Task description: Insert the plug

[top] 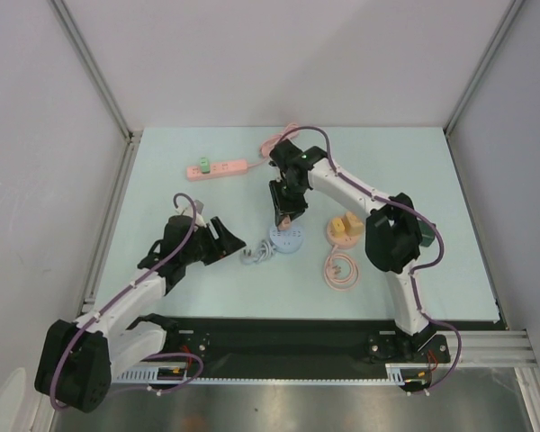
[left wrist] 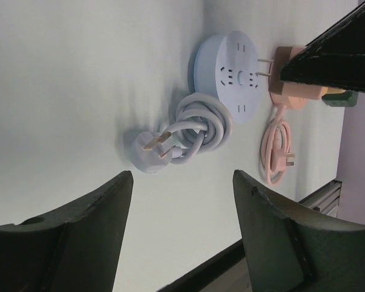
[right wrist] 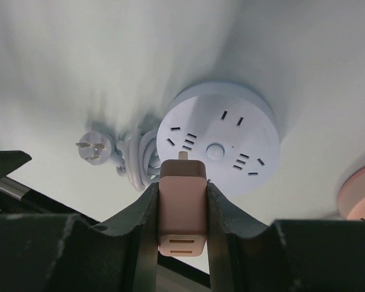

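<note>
A round pale-blue socket hub [top: 288, 240] lies flat on the table, and also shows in the right wrist view [right wrist: 231, 140] and the left wrist view [left wrist: 231, 73]. My right gripper [right wrist: 182, 188] is shut on a pink plug adapter [right wrist: 182, 210]. It holds the adapter just above the hub's far edge, with two prongs pointing at the hub face. In the top view the right gripper [top: 284, 214] hovers over the hub's far edge. My left gripper [left wrist: 182, 177] is open and empty, left of the hub in the top view [top: 227, 241].
The hub's own coiled cord and plug [left wrist: 170, 143] lie beside it. A pink power strip [top: 218, 168] with a green plug lies at the back. A pink round hub with yellow adapters [top: 346, 229] and a pink coiled cord [top: 340, 270] lie to the right.
</note>
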`<state>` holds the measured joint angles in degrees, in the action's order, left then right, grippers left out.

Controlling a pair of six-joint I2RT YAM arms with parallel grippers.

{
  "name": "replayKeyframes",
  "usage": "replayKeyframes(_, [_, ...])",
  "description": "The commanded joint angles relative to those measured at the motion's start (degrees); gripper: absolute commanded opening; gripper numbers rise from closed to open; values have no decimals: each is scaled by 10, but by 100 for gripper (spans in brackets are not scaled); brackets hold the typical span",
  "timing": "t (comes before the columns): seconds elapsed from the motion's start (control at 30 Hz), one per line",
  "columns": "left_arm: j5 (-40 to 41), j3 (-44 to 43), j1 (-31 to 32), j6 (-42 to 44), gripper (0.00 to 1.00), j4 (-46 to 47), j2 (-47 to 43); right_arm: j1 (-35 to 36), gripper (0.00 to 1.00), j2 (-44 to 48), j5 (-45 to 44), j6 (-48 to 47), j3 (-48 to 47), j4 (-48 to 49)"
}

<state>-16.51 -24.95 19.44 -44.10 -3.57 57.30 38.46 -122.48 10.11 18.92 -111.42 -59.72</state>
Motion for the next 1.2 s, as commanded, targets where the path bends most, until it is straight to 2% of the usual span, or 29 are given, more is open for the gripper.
replayKeyframes(0.0, [-10, 3, -18, -6, 72, 25, -29, 7, 0, -20, 15, 28, -18, -19])
replayKeyframes(0.67, [-22, 10, -31, 10, 73, 30, -48, 8, 0, -123, -18, 20, -97, -95])
replayKeyframes(1.17, [-33, 6, -37, 16, 73, 28, -55, -3, 0, -155, -57, 45, -150, -109])
